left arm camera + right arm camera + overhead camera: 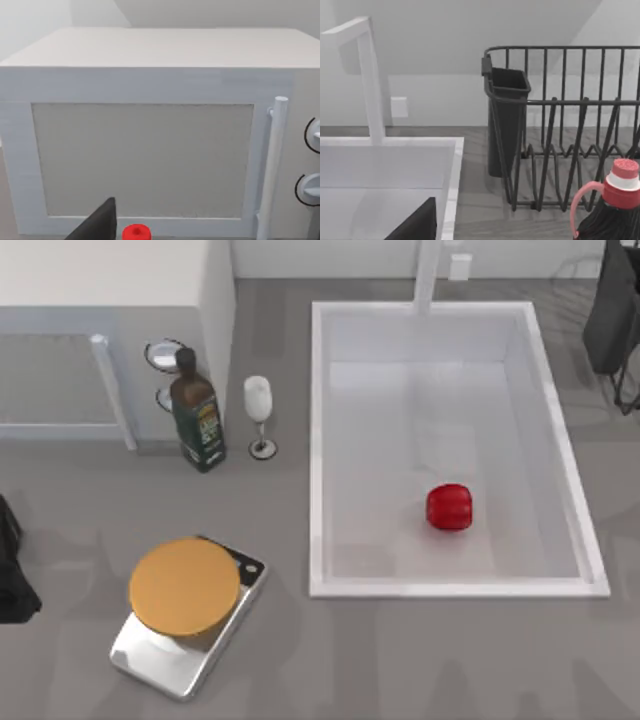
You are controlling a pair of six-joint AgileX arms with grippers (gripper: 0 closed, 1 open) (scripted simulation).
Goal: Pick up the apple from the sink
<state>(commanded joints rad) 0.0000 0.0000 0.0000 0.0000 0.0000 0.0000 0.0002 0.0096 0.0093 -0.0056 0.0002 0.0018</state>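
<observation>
Far left edge of the top view, mid-height: dark bulk of the left arm (14, 575), parked; jaws not discernible, state cannot be told.

Upper left: white microwave (110, 330), pale door panel, upright bar handle (113, 390), two round knobs at its right side. Same microwave (150, 135) square-on in the left wrist view, handle (271, 165) and knobs toward the right edge; dark wedge at lower centre and a small red cap (136, 233) beside it on the bottom edge.

Lower left: silver kitchen scale (190, 625) on the grey worktop (400, 660), round orange plate on top.

Left of centre, upper half: dark green bottle (197, 420), labelled, upright, just beside the microwave's right corner. Just right of it: clear stemmed glass (259, 415), upright, apart from the bottle.

Centre to right: sink (318, 440), white rectangular basin, raised pale rim, light-grey floor; white faucet stem (428, 275) at the top rim. Sink corner (452, 165) and faucet (370, 80) at left in the right wrist view.

Inside the sink, lower right part of the floor: apple (449, 507), glossy red, squat, free of all walls, nothing touching it.

Upper right corner: dark cutlery cup and wire of the dish rack; right arm's jaws' state cannot be told. Right wrist view: black wire dish rack (570, 130) with a dark cutlery cup (506, 115), and a dark bottle with red cap (619, 200) at lower right.
</observation>
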